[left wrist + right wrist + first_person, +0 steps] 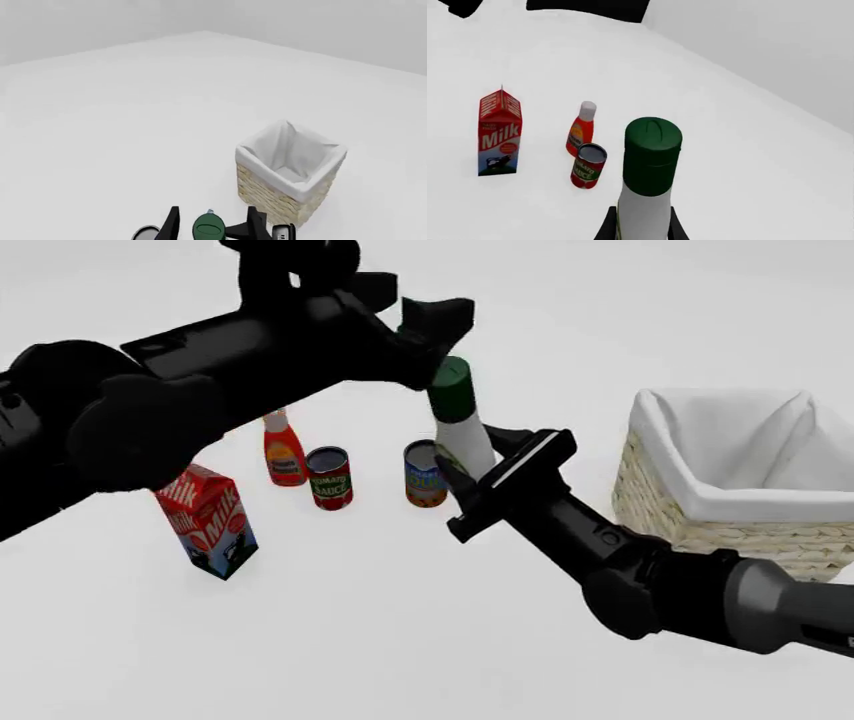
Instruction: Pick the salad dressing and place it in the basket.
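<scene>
We see a plain white table [400, 640] (grey walls); the carton [498, 132] reads "Milk"; right gripper [640, 220] clamps the salad dressing [647, 175]; left gripper [210, 225] apart.

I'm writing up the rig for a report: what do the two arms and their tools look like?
Both arms are matte black, built of rounded, tube-like links with bulbous joints. The right arm turns grey at its rearmost link. Each tool, left tool and right tool, ends in flat, narrow black fingers on a blocky black body. No cables, markings or labels are visible.
</scene>
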Tool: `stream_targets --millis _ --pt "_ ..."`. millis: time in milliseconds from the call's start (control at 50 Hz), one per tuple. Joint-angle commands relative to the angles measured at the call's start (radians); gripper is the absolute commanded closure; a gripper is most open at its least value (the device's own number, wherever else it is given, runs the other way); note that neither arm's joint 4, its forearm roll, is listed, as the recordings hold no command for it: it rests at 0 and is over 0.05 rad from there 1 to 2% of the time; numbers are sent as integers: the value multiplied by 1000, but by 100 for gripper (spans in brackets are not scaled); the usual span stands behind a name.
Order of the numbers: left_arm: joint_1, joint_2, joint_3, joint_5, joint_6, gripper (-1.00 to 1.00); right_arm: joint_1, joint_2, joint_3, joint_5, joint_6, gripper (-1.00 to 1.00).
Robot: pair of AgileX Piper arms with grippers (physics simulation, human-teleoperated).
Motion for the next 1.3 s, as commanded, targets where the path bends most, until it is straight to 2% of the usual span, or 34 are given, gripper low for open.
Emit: stream_targets --millis 20,140,280,320,380,400,500,660,720,740,840,880,900,960,1000,1020,1100,1300 --pt "43 -150 -8 26 15 -100 -2 -18 1 2 12 100" --pt "103 -226 55 -15 49 -100 -3 -37 9 6 11 100" --pt "143 -286 140 -48 32 -100 -10 -51 21 1 14 100" --pt "177 -306 174 -72 35 -100 -12 -61 23 7 15 100" --pt "186 -330 230 -102 25 -100 -15 -74 24 13 14 100" --pt "215 -341 258 -124 26 -100 -15 -81 26 16 13 100" --pt "245 -343 322 -165 6 -100 -21 -99 32 20 16 100" --pt "349 -374 495 -301 28 -100 -38 -152 48 33 29 100" --pt "371 -371 532 -326 19 -100 -45 -166 52 36 32 100" --pt "387 -385 573 -357 16 -100 -50 -180 56 40 35 100" --pt "432 -409 654 -424 42 -100 -60 -212 62 48 34 100" --pt "449 -404 683 -444 23 -100 -64 -228 62 57 38 100" --pt "467 -412 709 -466 41 -100 -66 -240 65 60 37 100" --pt "488 -392 755 -506 25 -100 -70 -273 65 80 43 100" --pt "516 -392 792 -550 39 -100 -75 -291 64 91 43 100" --pt "522 -376 803 -561 15 -100 -75 -304 62 101 45 100" --pt "522 -387 846 -601 11 -100 -77 -335 60 122 47 100" --pt "597 -395 968 -718 31 -100 -89 -416 30 192 45 100"
